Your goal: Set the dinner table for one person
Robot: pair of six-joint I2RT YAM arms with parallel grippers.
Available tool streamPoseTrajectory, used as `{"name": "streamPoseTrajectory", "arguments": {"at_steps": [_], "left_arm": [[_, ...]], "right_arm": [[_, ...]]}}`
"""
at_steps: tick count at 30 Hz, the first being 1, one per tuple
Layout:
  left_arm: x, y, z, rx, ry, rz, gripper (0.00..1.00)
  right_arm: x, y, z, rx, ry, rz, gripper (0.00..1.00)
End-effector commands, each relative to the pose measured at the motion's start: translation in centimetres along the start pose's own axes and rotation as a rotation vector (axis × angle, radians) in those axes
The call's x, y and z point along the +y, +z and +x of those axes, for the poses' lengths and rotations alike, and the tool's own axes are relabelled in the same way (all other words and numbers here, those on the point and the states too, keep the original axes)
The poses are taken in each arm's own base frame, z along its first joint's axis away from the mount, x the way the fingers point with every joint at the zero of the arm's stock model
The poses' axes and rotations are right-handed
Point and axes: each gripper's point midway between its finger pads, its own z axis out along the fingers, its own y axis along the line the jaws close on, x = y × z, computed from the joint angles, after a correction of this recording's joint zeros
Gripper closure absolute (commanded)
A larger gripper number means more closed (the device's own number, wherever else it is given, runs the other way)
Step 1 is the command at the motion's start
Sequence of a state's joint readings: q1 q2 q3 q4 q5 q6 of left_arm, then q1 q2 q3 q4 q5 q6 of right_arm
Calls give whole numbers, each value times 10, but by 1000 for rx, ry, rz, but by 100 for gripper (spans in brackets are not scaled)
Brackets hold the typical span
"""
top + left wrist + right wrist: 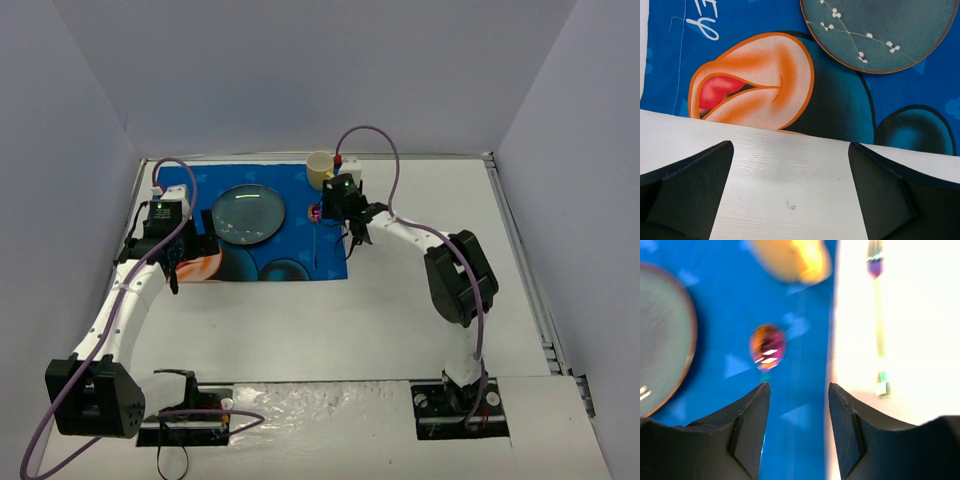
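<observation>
My right tool (pixel 798 387) swept spread and empty over the laid spoon (pixel 768 346); next, I judged, the upper-right utensil (pixel 875 264) needed gripping.

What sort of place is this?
Probably a robotics lab test cell: left arm and right arm bolted to a white table, plain walls boxing it in, a plate on a cartoon mat.

Even, diffuse light is filling the top view; shadows are falling soft. The right wrist view is smearing badly: spoon (pixel 768 346) and cup (pixel 790 259) are showing blurred, the dinner table (pixel 925 340) is glaring overexposed. The left wrist view is showing crisp.
</observation>
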State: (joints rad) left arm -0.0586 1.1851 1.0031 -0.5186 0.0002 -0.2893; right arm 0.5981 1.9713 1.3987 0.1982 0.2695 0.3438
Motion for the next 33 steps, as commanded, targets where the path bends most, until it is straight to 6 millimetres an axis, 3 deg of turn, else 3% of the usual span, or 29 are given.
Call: {"name": "streamPoseTrajectory", "arguments": {"at_steps": [1, 4, 12, 18, 33], "left_arm": [[-4, -12, -28, -95, -14, 19, 3], [-4, -11, -27, -91, -14, 18, 3], [-3, -8, -25, -81, -10, 13, 3], [-3, -6, -24, -73, -9, 11, 3], [-3, -6, -23, -71, -8, 8, 3]], "right_arm": [[-35, 3, -26, -26, -48, -30, 53], [-57, 22, -21, 2, -63, -21, 55], [-83, 72, -12, 37, -47, 15, 57], [-92, 98, -3, 54, -56, 32, 60], [-103, 137, 12, 92, -84, 51, 70]]}}
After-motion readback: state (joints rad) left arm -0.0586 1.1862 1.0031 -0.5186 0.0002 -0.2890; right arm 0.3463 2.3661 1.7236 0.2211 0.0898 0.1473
